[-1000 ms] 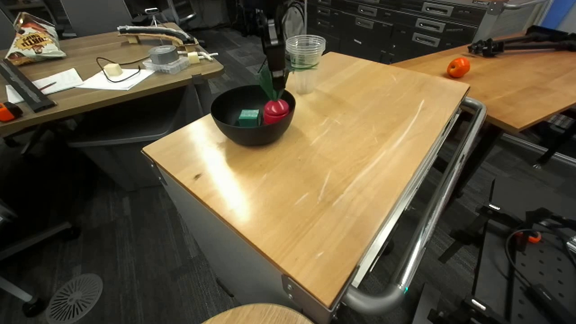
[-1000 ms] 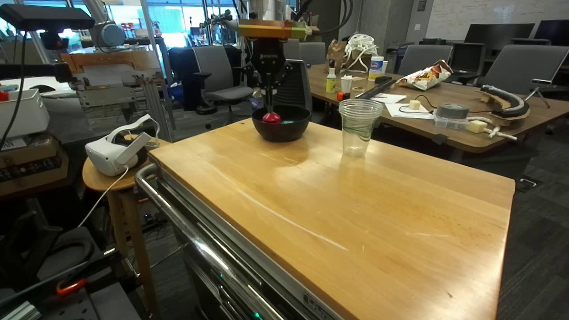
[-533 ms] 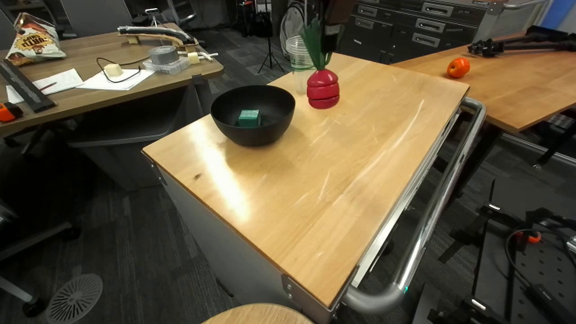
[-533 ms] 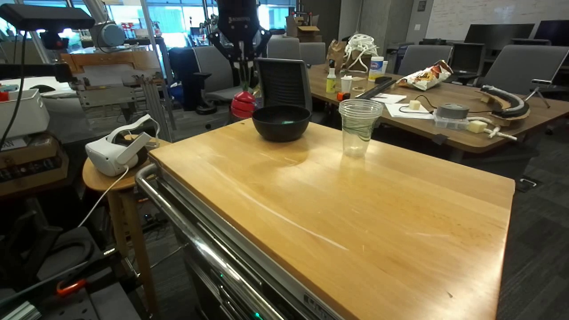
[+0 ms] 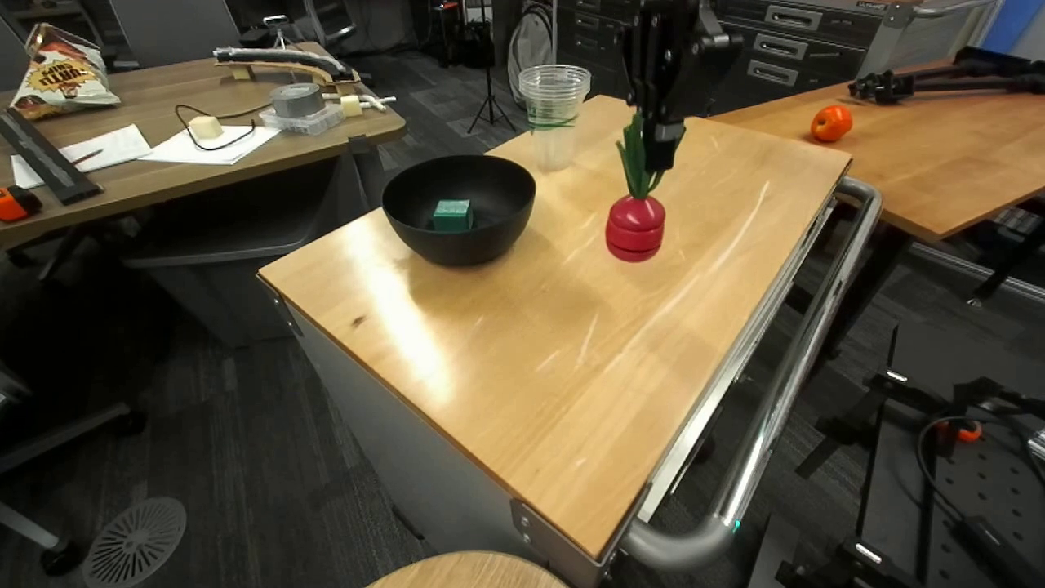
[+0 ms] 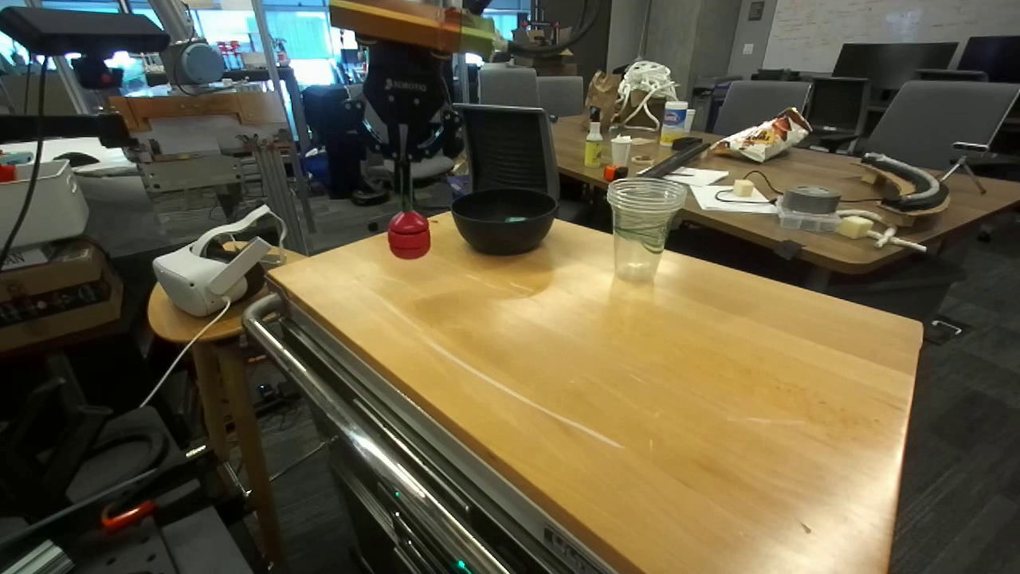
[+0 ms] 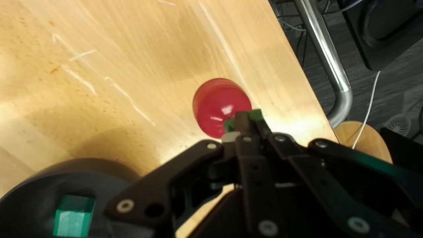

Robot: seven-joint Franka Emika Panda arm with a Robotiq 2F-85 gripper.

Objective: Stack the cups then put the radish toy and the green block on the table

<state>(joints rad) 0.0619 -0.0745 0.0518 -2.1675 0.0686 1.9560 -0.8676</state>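
Note:
My gripper (image 5: 660, 151) is shut on the green leaves of the radish toy (image 5: 635, 230), which hangs upright over the table (image 5: 522, 351), its red body below the fingertips. It looks clear of the wood, with a faint shadow beneath. In the wrist view the red radish body (image 7: 218, 102) shows just beyond the jaws. The green block (image 5: 453, 214) lies inside the black bowl (image 5: 465, 251), beside the toy. At the back of the tabletop the clear cups (image 5: 555, 114) stand nested in one upright stack, also seen as cups (image 6: 644, 231) in an exterior view.
A grey metal rail (image 5: 780, 425) runs along one table edge. The bowl (image 6: 504, 237) sits close to the corner, to one side of the held toy and the cup stack. A cluttered wooden desk (image 6: 797, 231) and a stool bearing a white headset (image 6: 211, 279) stand off the table.
The radish toy came up out of the bowl in my gripper, swung sideways toward the rail side, then sank lower over the table. Bowl, green block and cups have stayed put.

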